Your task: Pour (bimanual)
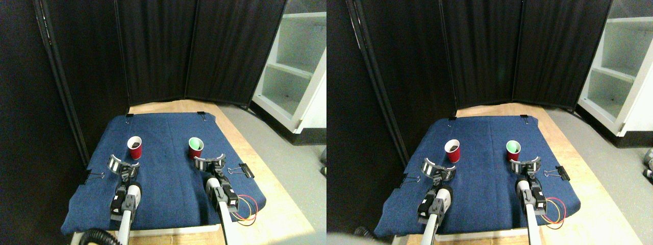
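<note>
**Two hands wait below their cups**

The left hand (123, 164) and right hand (209, 162) both stand spread wide, gripping nothing. Just beyond them, upright on the blue-clothed bench (168, 194), sit a red cup (134, 147) holding something dark and a red cup with green inside (196, 148).

Red cup (134, 147) with dark contents and red cup (196, 148) with green inside stand upright, well apart, on blue cloth (168, 184) over the counter (265, 173). Left hand (123, 164) spread wide just short of red cup; right hand (209, 162) likewise at red cup with green inside.
</note>
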`<state>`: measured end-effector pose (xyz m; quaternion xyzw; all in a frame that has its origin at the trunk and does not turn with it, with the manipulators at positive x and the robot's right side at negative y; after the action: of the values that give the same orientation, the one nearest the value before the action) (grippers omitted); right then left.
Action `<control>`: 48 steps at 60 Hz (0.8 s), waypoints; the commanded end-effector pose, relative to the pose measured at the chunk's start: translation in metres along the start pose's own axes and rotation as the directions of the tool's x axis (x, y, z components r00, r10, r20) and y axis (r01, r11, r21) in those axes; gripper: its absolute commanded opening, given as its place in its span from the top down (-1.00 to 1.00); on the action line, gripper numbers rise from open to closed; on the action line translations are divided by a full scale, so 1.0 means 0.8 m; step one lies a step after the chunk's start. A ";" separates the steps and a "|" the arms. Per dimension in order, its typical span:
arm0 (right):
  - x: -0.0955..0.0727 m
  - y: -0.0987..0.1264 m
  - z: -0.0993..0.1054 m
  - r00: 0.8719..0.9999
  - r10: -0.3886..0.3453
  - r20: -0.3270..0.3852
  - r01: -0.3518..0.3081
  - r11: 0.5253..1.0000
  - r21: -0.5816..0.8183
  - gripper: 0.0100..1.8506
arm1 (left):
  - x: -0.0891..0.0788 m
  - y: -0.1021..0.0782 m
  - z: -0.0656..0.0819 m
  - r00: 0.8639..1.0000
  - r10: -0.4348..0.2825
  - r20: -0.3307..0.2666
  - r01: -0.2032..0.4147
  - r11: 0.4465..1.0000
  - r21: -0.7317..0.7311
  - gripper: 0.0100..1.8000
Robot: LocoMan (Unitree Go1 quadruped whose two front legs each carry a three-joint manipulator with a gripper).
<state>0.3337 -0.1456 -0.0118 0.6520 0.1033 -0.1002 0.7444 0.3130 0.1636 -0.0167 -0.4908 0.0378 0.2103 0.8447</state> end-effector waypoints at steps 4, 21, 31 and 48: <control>0.009 0.007 -0.010 0.999 0.041 -0.018 -0.040 0.999 0.024 -0.25 | 0.001 -0.009 -0.011 0.999 -0.012 -0.038 0.012 1.000 -0.006 -0.28; 0.020 0.008 -0.025 0.999 0.042 -0.025 -0.040 0.998 0.056 -0.16 | 0.006 -0.018 -0.025 0.993 0.011 -0.114 -0.021 0.996 -0.091 -0.13; 0.017 0.008 -0.028 0.998 0.042 -0.036 -0.040 0.997 0.068 -0.09 | 0.011 -0.017 -0.030 0.986 0.034 -0.162 -0.065 0.980 -0.188 -0.17; 0.023 0.007 -0.031 0.998 0.039 -0.050 -0.036 0.997 0.074 0.04 | 0.012 -0.017 -0.037 0.978 0.006 -0.211 -0.061 0.965 -0.255 -0.30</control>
<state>0.3472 -0.1245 -0.0185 0.6783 0.1129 -0.0908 0.7203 0.3278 0.1374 -0.0272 -0.6161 0.1175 0.1909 0.7551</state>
